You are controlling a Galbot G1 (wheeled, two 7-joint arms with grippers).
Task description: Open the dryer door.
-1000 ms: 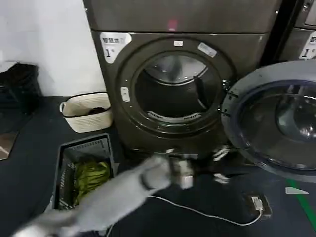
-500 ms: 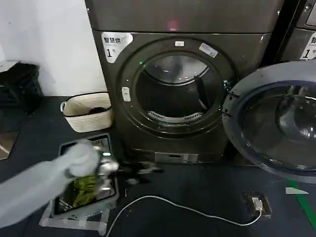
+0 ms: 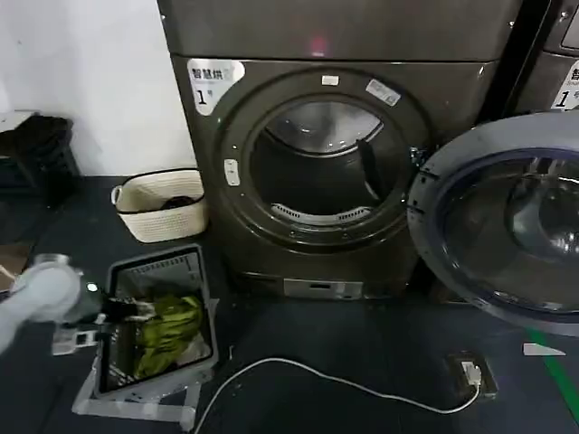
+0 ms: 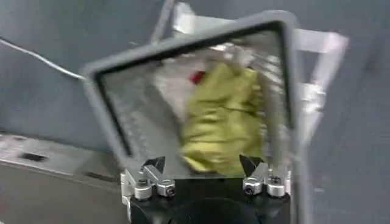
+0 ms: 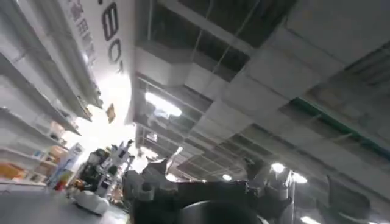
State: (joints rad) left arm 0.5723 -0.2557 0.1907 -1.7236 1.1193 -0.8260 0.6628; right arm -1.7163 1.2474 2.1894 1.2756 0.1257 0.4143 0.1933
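Chrome-ringed door (image 3: 507, 231) stands swung fully open at the right of the dryer (image 3: 326, 145), its inner face toward the camera: grey rim, dark blue seal line, bulging tinted glass bowl in the middle. Round, glossy, hinged at the right edge of the drum opening (image 3: 318, 172).

Left gripper (image 3: 113, 312) is low at the left of the head view, well apart from the door, over the near-left edge of a grey crate (image 3: 206, 312) on the floor. Left wrist view: left gripper (image 4: 206, 178) fingers spread wide, nothing between them, tips short, dark and wedge-shaped on metal blocks with screws. Crate below them is rectangular, with rigid plastic, ribbed walls; a crumpled yellow-green cloth (image 4: 228, 119) lies inside, soft and folded, with some white fabric beside it.

Right gripper (image 5: 207, 176) points up at a ceiling with beams and lamps, fingers spread, holding nothing. Cannot place it relative to the door.

Dryer body is dark brown-grey metal, smooth, with a wide round bezel; the drum inside is bright perforated steel. White sticker marked "1" (image 3: 211, 81) at upper left of the front.

Cream woven basket (image 3: 161, 206) sits left of the dryer by the white wall. White cable (image 3: 344, 384) curves across the dark floor to a small box (image 3: 472, 372) at the right.
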